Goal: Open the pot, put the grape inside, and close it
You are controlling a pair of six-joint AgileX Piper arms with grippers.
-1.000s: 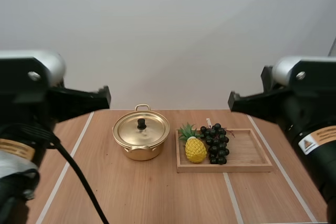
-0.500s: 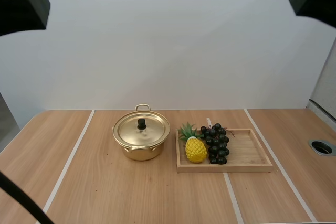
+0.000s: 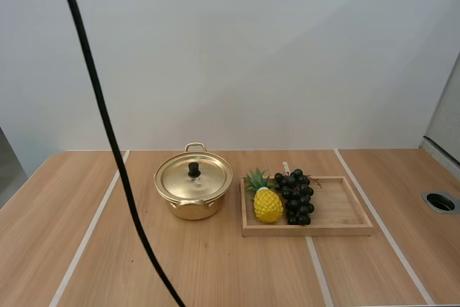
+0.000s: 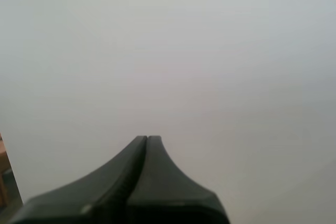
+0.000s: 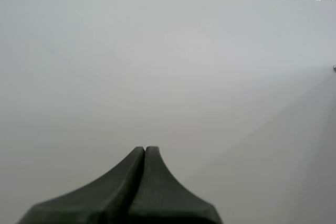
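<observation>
Pot [image 3: 193,190] — gold, black-knobbed lid [image 3: 193,175]; grapes [image 3: 295,196] — near-black; pineapple [image 3: 267,203] yellow, green-leaved; tray [image 3: 345,213] and bench [image 3: 180,264] light wood.

Lidded pot [image 3: 193,190] beside tray [image 3: 339,211] holding grapes [image 3: 296,196], pineapple [image 3: 267,205].

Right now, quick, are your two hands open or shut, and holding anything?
Left hand: shut, holding nothing.
Right hand: shut, holding nothing.

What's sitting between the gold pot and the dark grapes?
A yellow pineapple, lying in the wooden tray beside the grapes, with the pot outside the tray. The high view shows it.
</observation>
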